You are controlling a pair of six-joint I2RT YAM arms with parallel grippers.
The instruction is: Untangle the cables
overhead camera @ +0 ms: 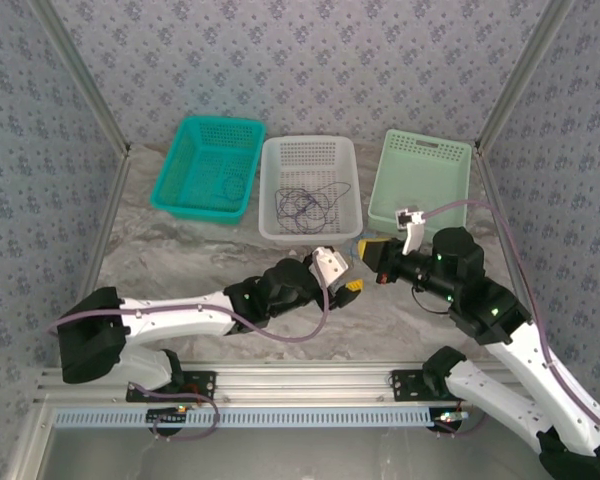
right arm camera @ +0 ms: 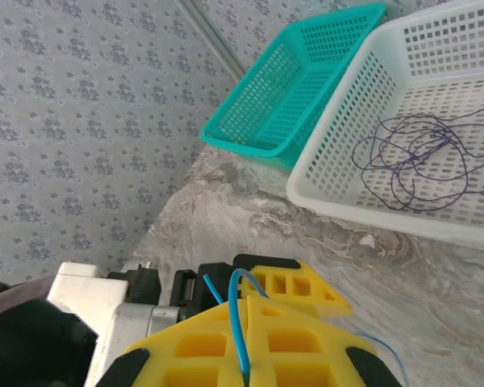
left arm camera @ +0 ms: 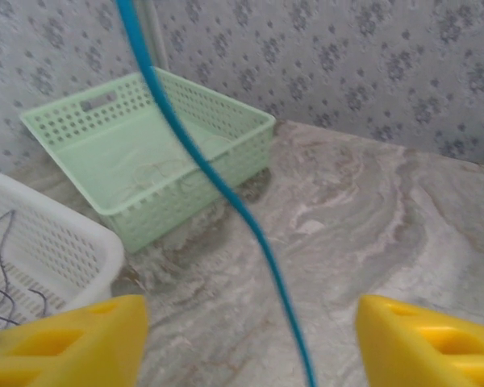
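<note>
Three baskets stand in a row along the far side of the desk (overhead camera: pixel 180 270) — the left basket (overhead camera: pixel 220 121), the middle basket (overhead camera: pixel 308 141) and the right basket (overhead camera: pixel 425 190), side by side. A tangle of cables (overhead camera: pixel 305 205) lies in the middle basket and a smaller loop (overhead camera: pixel 232 185) in the left basket. In front of the row, off the middle basket's near right corner, the left gripper (overhead camera: pixel 353 288) and right gripper (overhead camera: pixel 368 249) sit close together, the right one just behind — a single cable (right arm camera: pixel 239 322) leads out of its closed jaws and passes between the left gripper's parted jaws.
</note>
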